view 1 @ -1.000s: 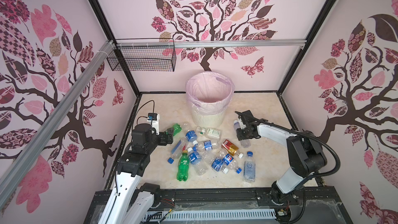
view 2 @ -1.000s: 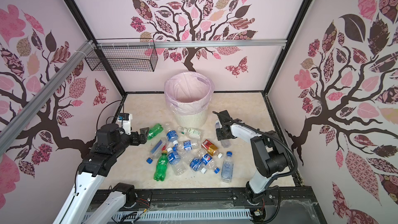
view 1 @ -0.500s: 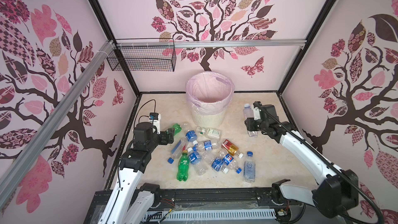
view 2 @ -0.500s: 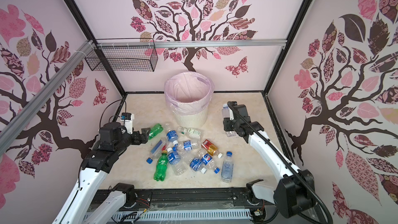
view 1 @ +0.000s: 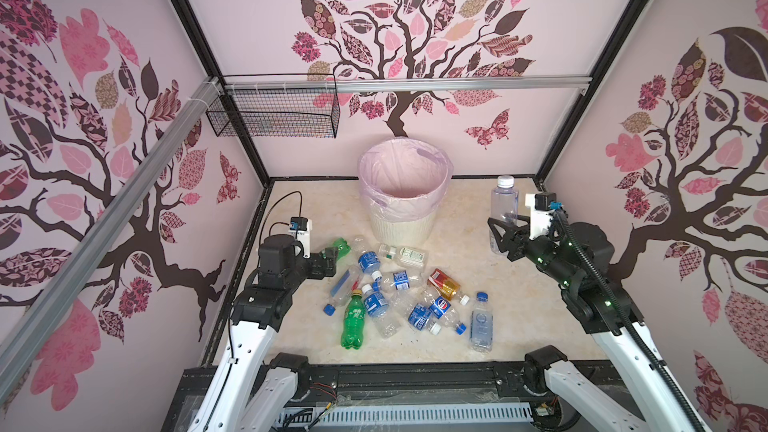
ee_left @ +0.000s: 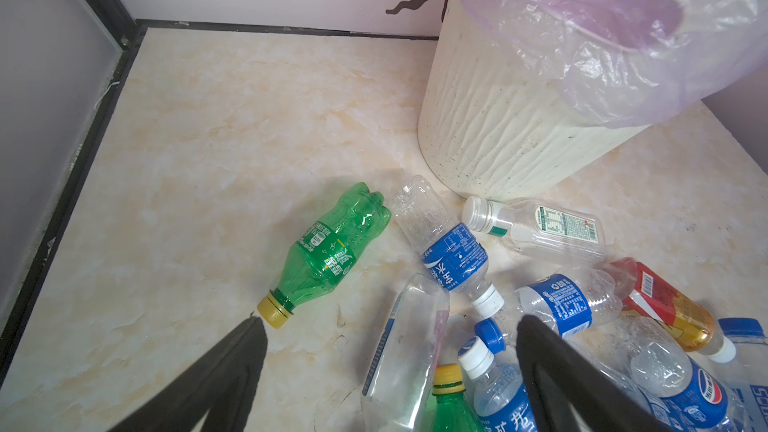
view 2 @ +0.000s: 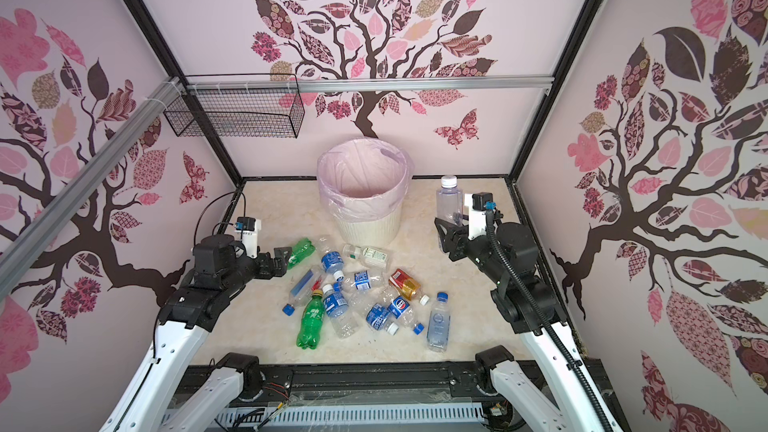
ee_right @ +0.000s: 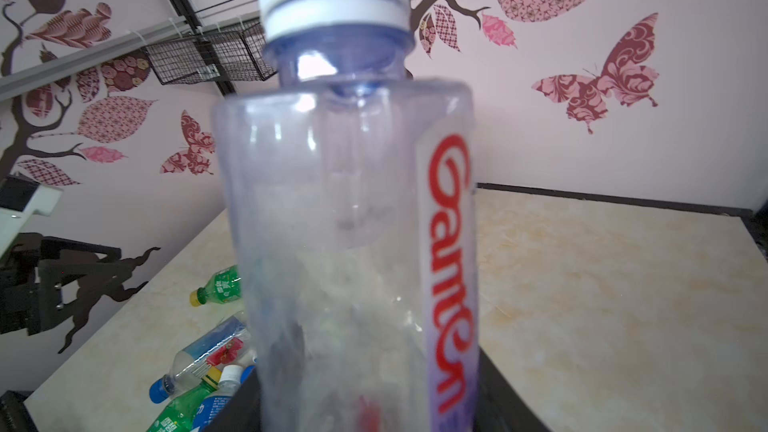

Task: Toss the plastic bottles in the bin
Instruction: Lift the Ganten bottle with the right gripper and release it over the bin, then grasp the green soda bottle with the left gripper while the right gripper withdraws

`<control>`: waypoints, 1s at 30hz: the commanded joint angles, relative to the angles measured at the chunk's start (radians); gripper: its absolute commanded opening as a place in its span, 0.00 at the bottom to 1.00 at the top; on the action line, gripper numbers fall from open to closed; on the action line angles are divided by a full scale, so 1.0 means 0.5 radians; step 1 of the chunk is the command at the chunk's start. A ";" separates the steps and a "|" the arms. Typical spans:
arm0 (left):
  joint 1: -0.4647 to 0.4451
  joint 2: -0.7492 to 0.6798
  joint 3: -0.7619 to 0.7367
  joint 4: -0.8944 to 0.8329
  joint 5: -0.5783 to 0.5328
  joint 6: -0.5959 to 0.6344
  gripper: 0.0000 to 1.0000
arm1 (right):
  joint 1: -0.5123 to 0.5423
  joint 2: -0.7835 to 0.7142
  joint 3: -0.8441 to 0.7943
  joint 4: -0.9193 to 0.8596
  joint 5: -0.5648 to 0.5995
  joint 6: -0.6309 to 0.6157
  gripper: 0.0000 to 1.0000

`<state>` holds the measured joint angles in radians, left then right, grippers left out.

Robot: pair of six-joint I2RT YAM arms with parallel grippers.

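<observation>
Clear white-capped bottle point(view 1: 504, 197) has risen off the tabletop point(view 1: 519, 309) w/ right gripper point(view 1: 502, 228) clamped on its lower body, now upright at 3 o'clock of bin point(view 1: 399, 228), not yet over rim; left gripper point(view 1: 333, 257) wide open, empty, by green bottle point(view 1: 341, 244) at bin's 8 o'clock; other bottles point(view 1: 399, 280) lie unpicked.

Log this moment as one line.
right gripper: shut on upright clear white-capped bottle, right of bin | left gripper: open, held well above the table near green bottle nearest bin | bin: no bottles seen inside
</observation>
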<state>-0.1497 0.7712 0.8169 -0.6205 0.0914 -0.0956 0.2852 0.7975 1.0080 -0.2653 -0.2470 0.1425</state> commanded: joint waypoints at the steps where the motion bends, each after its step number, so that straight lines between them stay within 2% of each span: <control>1: 0.013 -0.025 0.047 -0.044 -0.004 0.052 0.98 | 0.005 0.340 0.288 0.276 -0.253 0.070 0.51; 4: 0.017 -0.058 0.056 -0.070 -0.013 0.050 0.98 | 0.125 0.792 0.678 0.390 -0.244 0.067 0.49; 8: 0.023 -0.095 0.072 -0.088 -0.004 0.021 0.98 | 0.242 1.498 1.413 0.235 -0.307 0.072 0.49; 10: 0.023 -0.106 0.089 -0.099 0.003 0.009 0.98 | 0.267 1.807 1.776 0.044 -0.354 0.073 0.59; 11: 0.024 -0.112 0.099 -0.108 0.004 0.002 0.98 | 0.273 1.951 1.965 -0.100 -0.359 0.065 0.71; 12: 0.026 -0.115 0.111 -0.117 0.004 0.000 0.98 | 0.277 2.059 2.107 -0.226 -0.363 0.045 0.78; 13: 0.027 -0.118 0.119 -0.128 0.003 -0.001 0.98 | 0.279 2.112 2.185 -0.311 -0.353 0.028 0.80; 15: 0.026 -0.122 0.131 -0.150 -0.001 0.008 0.98 | 0.279 2.090 2.157 -0.345 -0.305 0.002 0.87; 18: 0.029 -0.098 0.134 -0.148 -0.010 0.029 0.98 | 0.278 1.905 1.949 -0.252 -0.239 -0.043 0.96; 25: 0.061 0.114 0.263 -0.169 -0.040 0.108 0.98 | 0.269 1.550 1.741 -0.368 -0.118 -0.125 0.96; 30: 0.103 0.358 0.386 -0.257 -0.085 0.249 0.98 | 0.265 1.166 1.370 -0.356 -0.046 -0.132 0.97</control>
<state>-0.1081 0.9115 0.9596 -0.7128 0.0700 -0.0257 0.4221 1.4765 1.7550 -0.4259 -0.3061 0.0917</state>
